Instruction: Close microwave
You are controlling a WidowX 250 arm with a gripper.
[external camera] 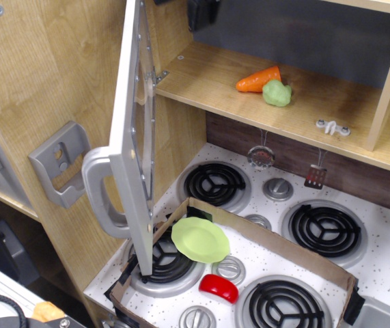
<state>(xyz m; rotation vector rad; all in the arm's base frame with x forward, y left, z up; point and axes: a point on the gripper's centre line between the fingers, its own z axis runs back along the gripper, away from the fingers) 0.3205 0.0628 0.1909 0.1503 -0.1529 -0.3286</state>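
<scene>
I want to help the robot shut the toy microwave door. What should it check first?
1. Is the door open and waiting to be pushed? Ok: it swings far out, edge-on to the camera.
2. Is the handle free? Ok: nothing is touching it.
3. Is the gripper ready? Cannot tell: only a dark bit shows at the top edge, so open or shut is hidden.
4. Is the gripper near the door? Not ok: it sits high above the shelf, apart from the door.
5. Is anything inside in the way? Ok, probably: the carrot and green toy lie well back on the shelf.
</scene>
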